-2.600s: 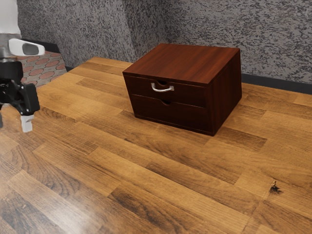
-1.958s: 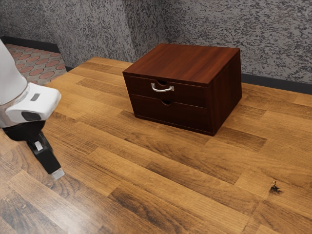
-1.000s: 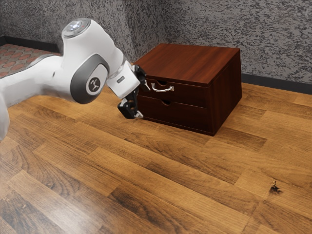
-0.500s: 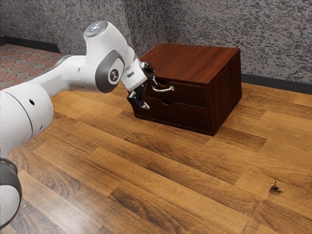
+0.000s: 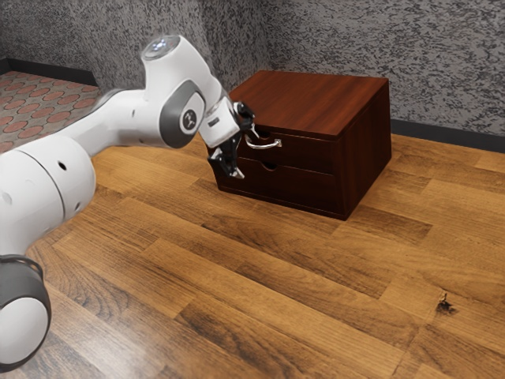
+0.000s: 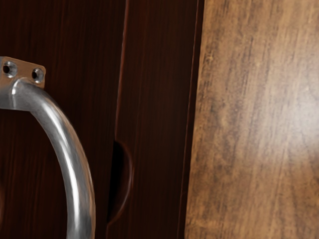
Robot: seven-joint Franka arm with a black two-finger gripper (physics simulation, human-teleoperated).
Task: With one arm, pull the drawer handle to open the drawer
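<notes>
Your gripper (image 5: 241,147) sits at the silver handle (image 5: 264,144) of the upper drawer (image 5: 304,151). Its fingers are spread apart, one above and one below the handle's end, though contact is hard to judge. The drawer lies flush in the dark cabinet (image 5: 316,103).

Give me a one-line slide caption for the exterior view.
Open end effector poised at the metal handle of the closed top drawer of a dark wooden cabinet.
</notes>
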